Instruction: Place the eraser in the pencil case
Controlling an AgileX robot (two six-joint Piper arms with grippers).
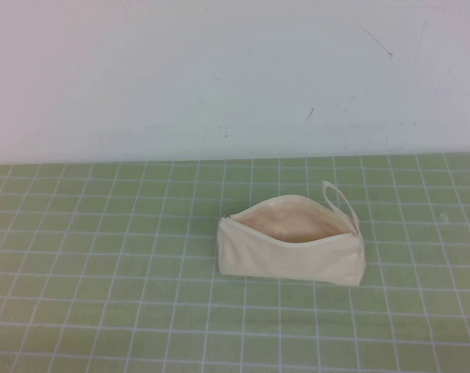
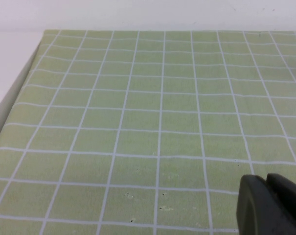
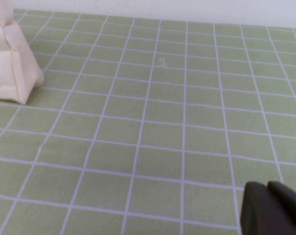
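The cream fabric pencil case [image 1: 290,247] stands on the green grid mat right of centre in the high view, its zip open and its loop strap [image 1: 342,203] at the far right end. One end of it shows in the right wrist view [image 3: 11,58]. The eraser is not visible in any view. My left gripper [image 2: 266,182] is shut and empty over bare mat. My right gripper [image 3: 265,188] is shut and empty, some way from the pencil case. Neither arm shows in the high view.
The green grid mat [image 1: 102,256] covers the table up to a white wall [image 1: 219,70] at the back. The mat's edge [image 2: 13,98] and the white table beyond it show in the left wrist view.
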